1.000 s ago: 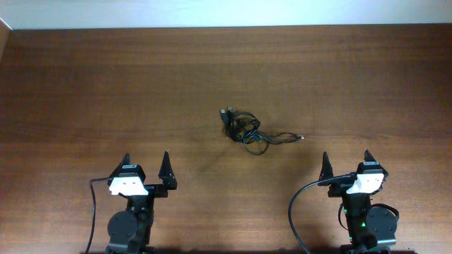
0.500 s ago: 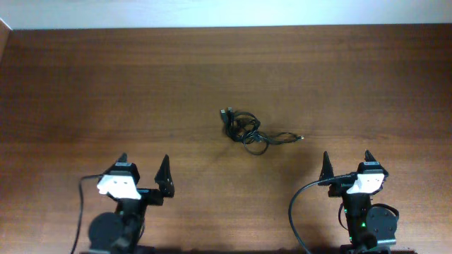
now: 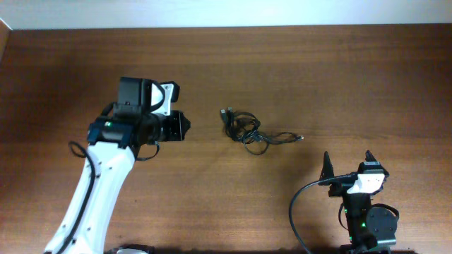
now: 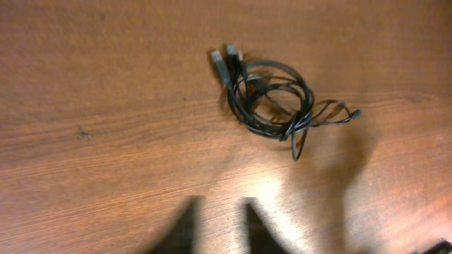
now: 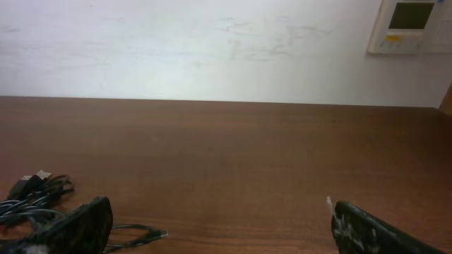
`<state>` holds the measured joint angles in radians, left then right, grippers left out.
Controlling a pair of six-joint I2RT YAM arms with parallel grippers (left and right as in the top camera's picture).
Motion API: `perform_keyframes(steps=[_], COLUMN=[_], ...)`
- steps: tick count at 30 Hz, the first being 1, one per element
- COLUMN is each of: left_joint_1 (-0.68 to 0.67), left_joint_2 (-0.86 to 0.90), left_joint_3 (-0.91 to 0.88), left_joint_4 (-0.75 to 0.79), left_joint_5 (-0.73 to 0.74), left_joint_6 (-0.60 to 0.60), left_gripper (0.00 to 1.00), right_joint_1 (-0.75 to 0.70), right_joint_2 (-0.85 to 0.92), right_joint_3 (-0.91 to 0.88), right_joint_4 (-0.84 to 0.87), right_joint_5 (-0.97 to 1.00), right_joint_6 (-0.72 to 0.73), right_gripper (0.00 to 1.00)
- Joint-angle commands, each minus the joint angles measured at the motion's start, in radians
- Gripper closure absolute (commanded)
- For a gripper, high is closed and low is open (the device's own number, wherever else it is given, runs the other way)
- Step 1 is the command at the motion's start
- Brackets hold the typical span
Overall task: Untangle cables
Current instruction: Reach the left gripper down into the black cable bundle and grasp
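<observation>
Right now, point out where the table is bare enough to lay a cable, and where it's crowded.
Free: the wide strip of table between the cables and the far edge; the stretch right of the cables, beyond the right claw; the near stretch between the cables and the front edge. Crowded: the cables themselves at centre, with the left claw just to their left.

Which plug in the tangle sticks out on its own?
The small plug on the tail trailing right of the cables; the two larger plugs lie side by side at the upper left.

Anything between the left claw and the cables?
No, only bare table between left claw and cables, seen in overhead and left wrist views.
</observation>
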<state>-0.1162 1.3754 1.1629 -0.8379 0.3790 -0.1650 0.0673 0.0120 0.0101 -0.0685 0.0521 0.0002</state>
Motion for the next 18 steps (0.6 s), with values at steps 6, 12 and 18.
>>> perform_keyframes(steps=[6, 12, 18], left_joint_1=[0.002, -0.084, -0.222], left_joint_2=[0.021, 0.02, 0.02], left_joint_3=[0.021, 0.021, 0.021], left_joint_4=[-0.168, -0.304, -0.294], left_joint_5=[0.036, -0.01, -0.171], left_joint_6=[-0.031, -0.027, -0.144], left_gripper=[1.0, 1.0, 1.0], right_joint_1=[0.005, 0.005, 0.005], right_joint_2=[-0.006, -0.006, -0.006], right_joint_3=[-0.005, -0.005, -0.005], right_joint_4=[-0.007, -0.007, -0.007], right_joint_5=[0.012, 0.012, 0.012], right_joint_6=[0.003, 0.003, 0.003], right_gripper=[0.01, 0.01, 0.01])
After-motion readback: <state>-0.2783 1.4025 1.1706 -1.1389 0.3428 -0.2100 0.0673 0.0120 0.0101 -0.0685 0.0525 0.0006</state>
